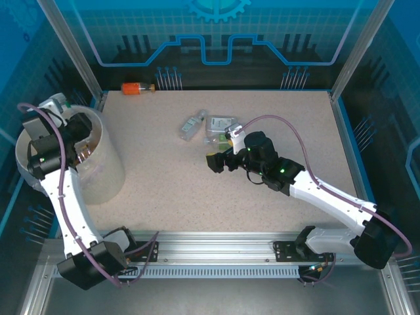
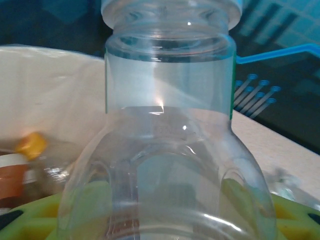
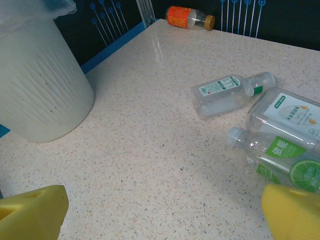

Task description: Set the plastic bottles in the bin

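It was a robot lab booth (framed by aluminium posts [image 1: 72,46]) with blue gear-printed walls [image 1: 216,33] around a speckled table [image 1: 170,190].

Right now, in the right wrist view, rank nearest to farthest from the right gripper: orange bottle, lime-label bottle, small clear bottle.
From the right gripper:
1. Lime-label bottle, low right, beside one finger.
2. Small clear bottle, right of centre.
3. Orange bottle, far back, upper centre.

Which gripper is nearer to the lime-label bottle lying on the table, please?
Right. The right gripper hangs open just beside the lime-label bottle. The left gripper is far off across the table, over the bin, holding a clear bottle.
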`<move>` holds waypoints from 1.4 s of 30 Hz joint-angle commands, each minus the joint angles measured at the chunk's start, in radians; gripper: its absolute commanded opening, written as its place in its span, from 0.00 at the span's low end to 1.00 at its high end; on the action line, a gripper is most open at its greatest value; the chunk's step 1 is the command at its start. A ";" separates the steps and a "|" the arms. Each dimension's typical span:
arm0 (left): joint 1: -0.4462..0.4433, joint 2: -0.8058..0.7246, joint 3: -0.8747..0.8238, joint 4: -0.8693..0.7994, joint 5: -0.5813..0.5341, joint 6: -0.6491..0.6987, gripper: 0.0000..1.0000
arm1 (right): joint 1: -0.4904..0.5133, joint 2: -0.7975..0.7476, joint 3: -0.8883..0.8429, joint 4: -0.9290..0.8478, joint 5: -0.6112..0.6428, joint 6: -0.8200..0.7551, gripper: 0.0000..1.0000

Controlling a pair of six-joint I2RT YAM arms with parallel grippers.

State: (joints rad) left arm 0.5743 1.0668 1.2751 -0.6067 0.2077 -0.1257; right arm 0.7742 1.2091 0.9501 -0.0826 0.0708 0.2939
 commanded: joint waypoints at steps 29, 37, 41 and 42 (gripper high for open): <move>0.003 0.015 -0.027 0.068 0.205 -0.022 0.99 | 0.006 -0.025 -0.007 -0.011 0.009 0.003 1.00; 0.003 0.103 0.022 -0.053 0.015 -0.080 0.98 | 0.006 -0.025 -0.011 -0.009 0.010 0.004 1.00; 0.013 0.125 -0.003 -0.112 -0.193 -0.137 0.93 | 0.004 -0.026 -0.011 -0.016 0.013 0.004 1.00; 0.013 0.121 -0.009 -0.111 -0.208 -0.141 0.92 | 0.004 -0.026 -0.011 -0.017 0.013 0.004 1.00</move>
State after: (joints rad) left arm 0.5781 1.1927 1.2720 -0.6502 0.1524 -0.2127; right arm 0.7742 1.2034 0.9482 -0.0895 0.0711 0.2947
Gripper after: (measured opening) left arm 0.929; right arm 0.999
